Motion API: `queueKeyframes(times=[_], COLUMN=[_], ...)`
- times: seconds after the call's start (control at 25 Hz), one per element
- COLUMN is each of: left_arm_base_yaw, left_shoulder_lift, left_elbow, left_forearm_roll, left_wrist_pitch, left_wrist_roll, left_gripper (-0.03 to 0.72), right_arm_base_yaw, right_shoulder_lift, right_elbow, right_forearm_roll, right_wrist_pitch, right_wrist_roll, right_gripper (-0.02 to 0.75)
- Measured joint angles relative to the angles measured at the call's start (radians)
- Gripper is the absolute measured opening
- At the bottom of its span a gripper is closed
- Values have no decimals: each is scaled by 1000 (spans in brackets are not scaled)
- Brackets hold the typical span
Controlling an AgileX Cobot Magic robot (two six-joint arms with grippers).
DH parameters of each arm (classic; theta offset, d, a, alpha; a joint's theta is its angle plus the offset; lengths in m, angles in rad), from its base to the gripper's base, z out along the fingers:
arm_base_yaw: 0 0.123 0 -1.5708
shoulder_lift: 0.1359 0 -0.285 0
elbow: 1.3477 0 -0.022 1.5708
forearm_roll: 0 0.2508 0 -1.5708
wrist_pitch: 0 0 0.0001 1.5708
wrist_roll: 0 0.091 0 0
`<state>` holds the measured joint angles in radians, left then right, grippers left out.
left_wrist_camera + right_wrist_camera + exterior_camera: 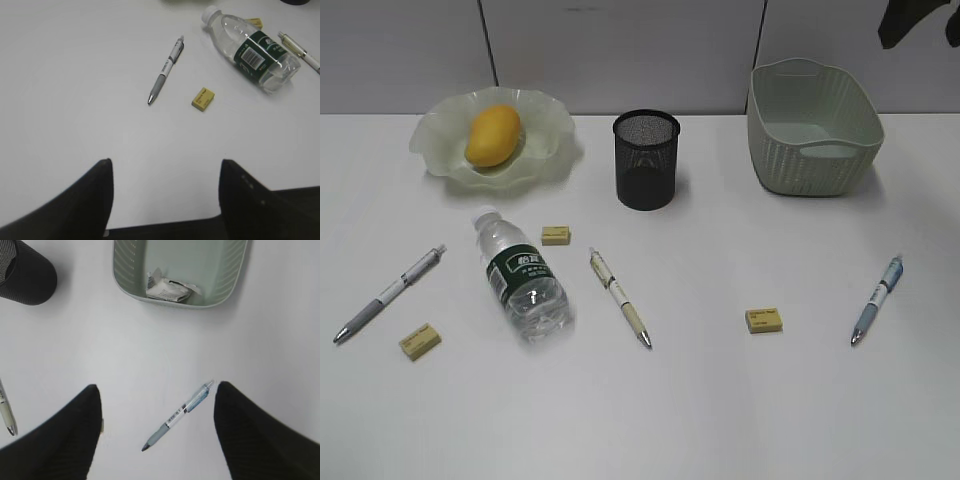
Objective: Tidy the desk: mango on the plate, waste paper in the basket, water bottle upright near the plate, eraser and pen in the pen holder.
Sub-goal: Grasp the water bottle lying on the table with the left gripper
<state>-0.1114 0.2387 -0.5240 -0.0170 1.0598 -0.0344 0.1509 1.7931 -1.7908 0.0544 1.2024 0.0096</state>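
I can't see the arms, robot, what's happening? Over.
Both end effectors open, empty. Mango on plate, waste paper in basket. Water bottle lying down. Nothing blocking.

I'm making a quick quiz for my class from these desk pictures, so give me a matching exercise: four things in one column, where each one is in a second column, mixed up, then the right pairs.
Things:
1. mango
2. waste paper
3. water bottle
4. blue pen

Places:
A. lying on its side on the desk
B. inside the basket
C. on the plate
D. on the desk, farthest right

Pairs: 1-C, 2-B, 3-A, 4-D
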Motion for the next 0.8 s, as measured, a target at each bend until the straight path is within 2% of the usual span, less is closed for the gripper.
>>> queueKeyframes(times=[0.36,0.8], left_arm_base_yaw=[0,0], left_shoulder_lift=[0,0], left_elbow=[0,0], left_forearm_roll=[0,0], left_wrist_pitch=[0,0], left_wrist_roll=[0,0], left_gripper=[498,498], right_arm_base_yaw=[0,0], right_shoulder_lift=[-184,-587], right_elbow=[75,524], right_forearm_roll=[-11,0], right_wrist_pitch=[5,-6], right_wrist_roll=[16,20], right_gripper=[552,552])
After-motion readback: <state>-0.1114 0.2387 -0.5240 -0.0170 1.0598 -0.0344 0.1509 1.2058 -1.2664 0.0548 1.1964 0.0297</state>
